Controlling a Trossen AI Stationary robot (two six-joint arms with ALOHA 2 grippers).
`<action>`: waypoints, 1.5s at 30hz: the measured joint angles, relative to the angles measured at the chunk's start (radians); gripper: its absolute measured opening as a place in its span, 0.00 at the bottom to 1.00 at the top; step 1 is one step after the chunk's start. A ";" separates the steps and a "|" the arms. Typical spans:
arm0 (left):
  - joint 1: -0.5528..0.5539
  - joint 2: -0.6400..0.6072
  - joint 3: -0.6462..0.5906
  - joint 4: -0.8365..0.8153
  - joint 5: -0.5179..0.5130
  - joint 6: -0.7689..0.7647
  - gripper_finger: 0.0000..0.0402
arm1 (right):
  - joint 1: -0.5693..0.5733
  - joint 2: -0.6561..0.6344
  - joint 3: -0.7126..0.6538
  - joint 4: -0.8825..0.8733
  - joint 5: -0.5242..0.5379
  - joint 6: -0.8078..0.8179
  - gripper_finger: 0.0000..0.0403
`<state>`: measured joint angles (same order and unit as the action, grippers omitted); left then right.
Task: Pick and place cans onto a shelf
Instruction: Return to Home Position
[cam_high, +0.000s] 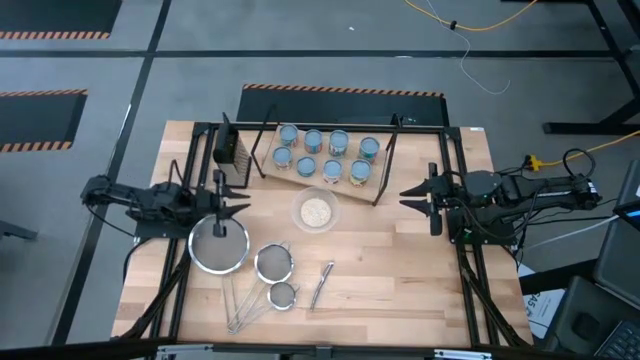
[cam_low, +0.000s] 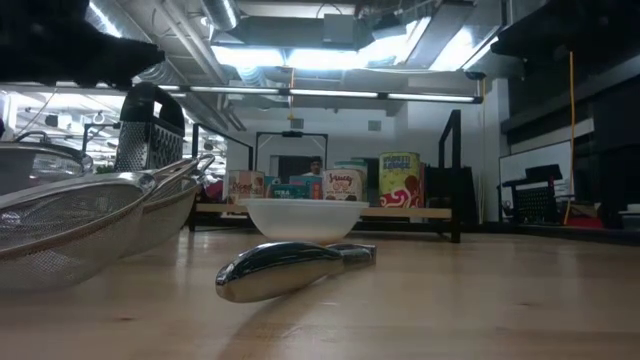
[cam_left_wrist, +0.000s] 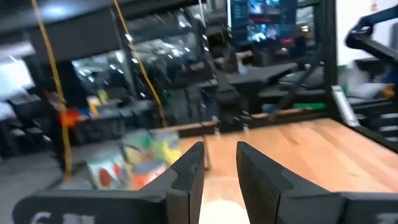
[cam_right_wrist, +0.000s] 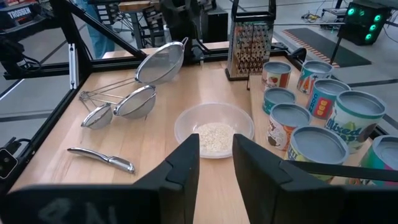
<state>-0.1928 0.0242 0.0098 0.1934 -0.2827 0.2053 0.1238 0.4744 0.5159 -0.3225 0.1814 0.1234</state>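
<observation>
Now eight cylindrical cans sit on the light-wood shelf; both jaws slightly spread, empty.

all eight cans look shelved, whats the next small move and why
Probably just bring both arms to rest and stop. All eight cans sit on the shelf and none is left on the tabletop. The left gripper and right gripper are open and empty at the table's sides.

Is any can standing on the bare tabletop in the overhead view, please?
No, all eight cans stand on the shelf, in two rows of four.
</observation>
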 joint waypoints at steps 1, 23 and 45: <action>0.005 -0.002 0.004 0.006 -0.008 0.025 0.21 | 0.000 0.000 0.000 0.000 0.000 0.000 0.25; 0.199 -0.022 0.006 -0.165 0.052 -0.089 0.22 | 0.000 -0.163 0.000 -0.016 -0.071 -0.129 0.25; 0.199 -0.020 0.006 -0.181 0.136 -0.117 0.22 | 0.000 -0.395 -0.434 0.376 -0.077 -0.185 0.25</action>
<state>0.0063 0.0040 0.0162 0.0124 -0.1463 0.0883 0.1238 0.0789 0.0817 0.0535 0.1040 -0.0616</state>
